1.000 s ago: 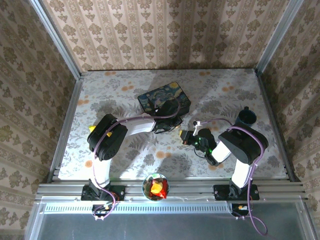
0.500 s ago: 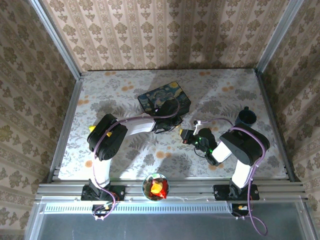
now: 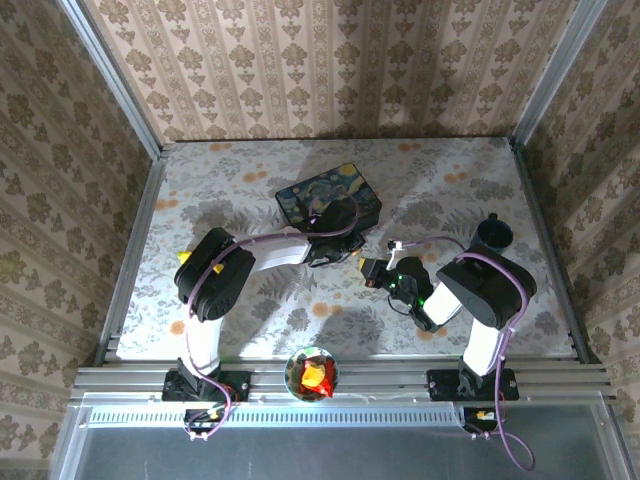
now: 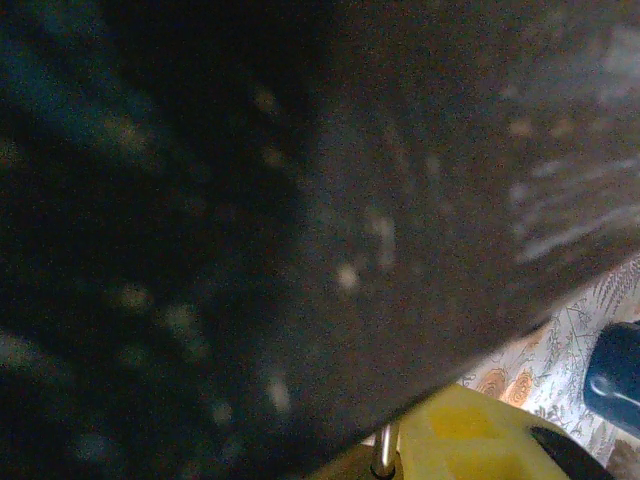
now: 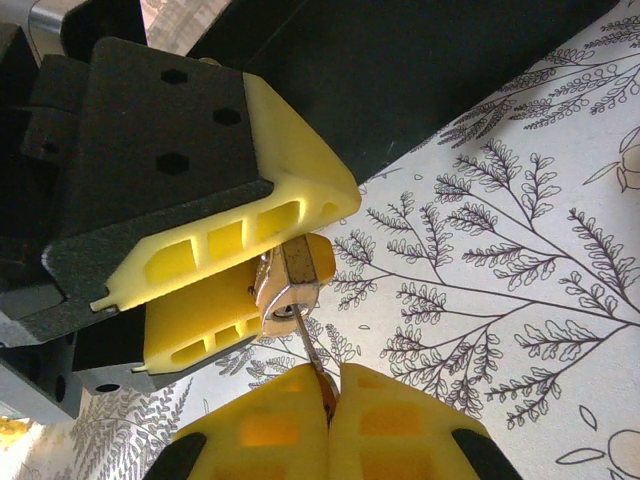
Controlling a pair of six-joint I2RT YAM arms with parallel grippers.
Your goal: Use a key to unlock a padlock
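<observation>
**Padlock Clamped, Key Seated in Keyhole**

The left gripper extended in from the left side of the table. Its jaws stood partly closed on the small brass padlock, which sat pinched between the two yellow fingers over the floral tabletop. Whether the padlock touched the table could not be determined.

The right gripper faced it from the opposite side. Its jaws were fully closed, fingertip against fingertip, on the thin key. The key blade ran up into the keyhole on the padlock's lower face.

Seen from overhead, the two grippers met near the middle of the table, just in front of the dark blue starry-night box. A small dark blue cup stood well apart to the right. A bowl with red and yellow contents sat at the near edge, between the arm bases.

In the left wrist view, the thin pale shackle appeared beside a yellow finger, beneath a dark, blurred surface close to the lens. Whether the shackle was released could not be told.
</observation>
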